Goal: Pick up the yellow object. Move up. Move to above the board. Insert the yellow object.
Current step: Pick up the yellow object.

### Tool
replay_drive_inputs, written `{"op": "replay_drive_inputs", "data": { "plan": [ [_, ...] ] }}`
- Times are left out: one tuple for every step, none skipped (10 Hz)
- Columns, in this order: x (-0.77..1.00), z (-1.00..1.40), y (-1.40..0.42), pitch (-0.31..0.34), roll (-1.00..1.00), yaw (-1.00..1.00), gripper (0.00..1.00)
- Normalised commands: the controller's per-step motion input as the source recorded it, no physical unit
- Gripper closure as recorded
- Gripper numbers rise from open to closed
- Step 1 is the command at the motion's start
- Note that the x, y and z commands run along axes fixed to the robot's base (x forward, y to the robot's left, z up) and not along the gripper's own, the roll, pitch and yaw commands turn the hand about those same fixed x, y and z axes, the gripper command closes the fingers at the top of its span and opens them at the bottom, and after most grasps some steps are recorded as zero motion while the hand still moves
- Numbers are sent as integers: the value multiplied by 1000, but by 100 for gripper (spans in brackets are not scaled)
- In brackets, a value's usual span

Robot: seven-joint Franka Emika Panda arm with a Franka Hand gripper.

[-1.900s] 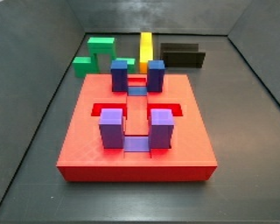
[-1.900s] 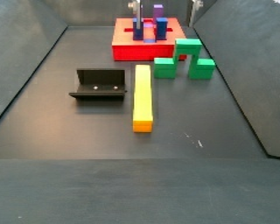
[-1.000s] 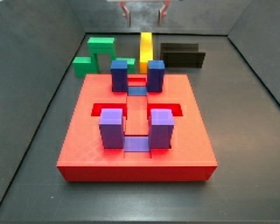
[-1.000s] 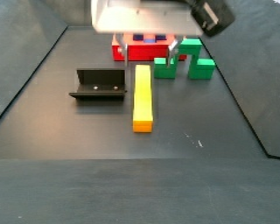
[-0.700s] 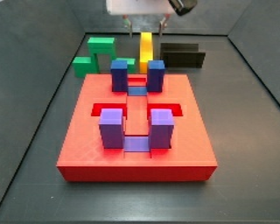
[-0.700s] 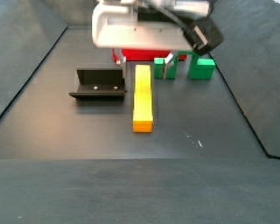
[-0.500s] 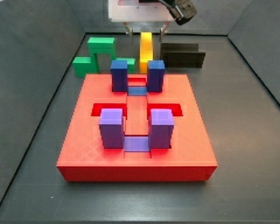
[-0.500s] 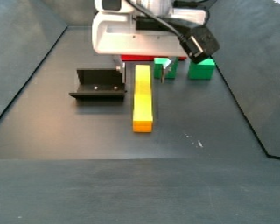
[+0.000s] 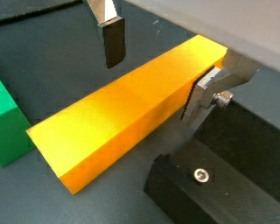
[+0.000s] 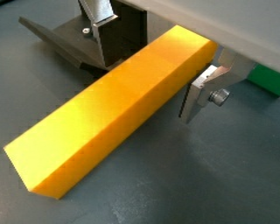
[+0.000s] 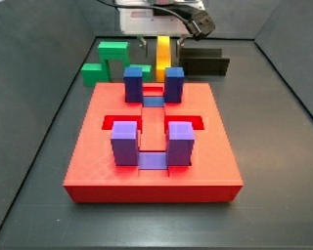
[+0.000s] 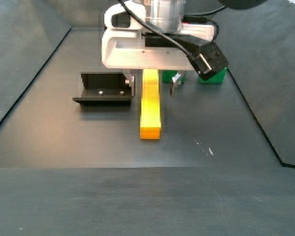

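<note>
The gripper is positioned low over the yellow object, with its fingers spread and one silver plate seen on each long side of the bar in both wrist views. In a wrist view, one finger is seen beside the bar on the side of the fixture, and the opposite finger stands close to the other face; whether either pad touches the bar cannot be told. The yellow object lies flat on the dark floor and is not lifted.

In a side view, the gripper and its white body are seen over the far end of the yellow object, whose near end reaches toward the camera. The fixture stands just beside the bar, and part of a green block shows on the bar's other side, behind the cabling.

In a side view, the board fills the foreground, with its purple-blue posts standing upright in two pairs. The yellow object is seen beyond the board's far edge, under the gripper. Green blocks lie beside it, and the fixture is seen on its other side
</note>
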Motion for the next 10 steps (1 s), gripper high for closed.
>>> {"op": "replay_drive_inputs", "data": {
  "plan": [
    [0, -34, 169, 0, -26, -66, 0],
    [0, -57, 137, 0, -33, -66, 0],
    [0, -189, 63, -19, -37, -46, 0],
    [0, -237, 43, -43, -54, -23, 0],
    [-26, -209, 37, -47, -79, -17, 0],
    [-20, -169, 34, -41, -86, -11, 0],
    [-3, -149, 43, -31, -61, -3, 0],
    [0, 0, 0, 0, 16, 0, 0],
    [0, 0, 0, 0, 0, 0, 0],
    [0, 0, 0, 0, 0, 0, 100]
  ]
}}
